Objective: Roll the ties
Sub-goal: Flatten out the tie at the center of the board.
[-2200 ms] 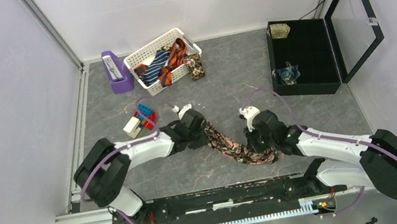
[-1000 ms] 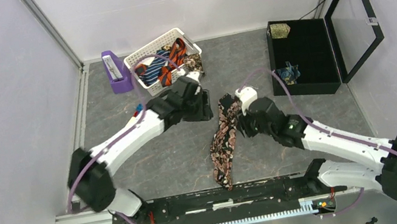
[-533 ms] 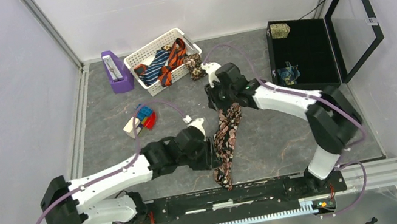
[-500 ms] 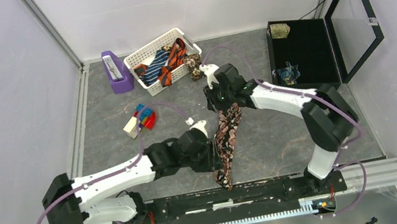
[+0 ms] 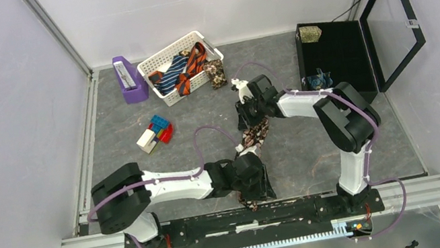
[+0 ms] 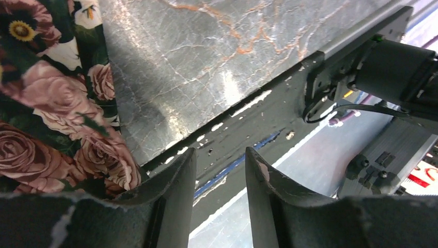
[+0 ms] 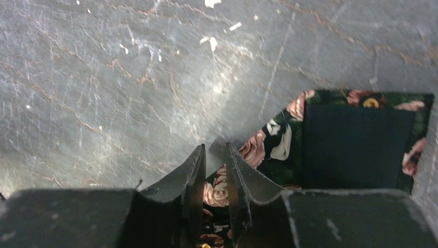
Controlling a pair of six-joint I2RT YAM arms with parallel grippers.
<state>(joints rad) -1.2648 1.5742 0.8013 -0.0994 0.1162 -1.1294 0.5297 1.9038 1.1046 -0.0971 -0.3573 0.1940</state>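
Floral tie (image 5: 255,134), the dark one with pink and cream roses, lay stretched on the grey marbled table (image 5: 144,171), running from around the middle down toward the near edge. Right gripper (image 5: 246,121) sat on its far end with the arm folded right back on itself. In the right wrist view its 2 fingers (image 7: 195,170) were pressed nearly together with a bit of rose print caught in the slit between them, so it was pinching the tie's edge. Just beside that, the fabric was folded over so its plain dark back showed. Left gripper (image 5: 259,188) was down at the tie's near end, arm lying low along the black rail (image 5: 221,223). Its wrist view had the fingers (image 6: 175,191) spread apart with only table and rail in the gap. The tie lay off to one side, close by 1 finger, and I couldn't tell if it actually touched. The other ties were well away. A navy-white striped tie (image 5: 171,75) and an orange-black striped tie (image 5: 193,59) were in the white basket (image 5: 154,59) at the far side, with a tan floral tie (image 5: 217,74) at the basket's right corner. An olive-gold tie (image 5: 309,33) and a teal tie (image 5: 319,82) sat in separate compartments of the open black case (image 5: 344,47) on the right. Toy blocks (image 5: 155,134) sat left of centre.
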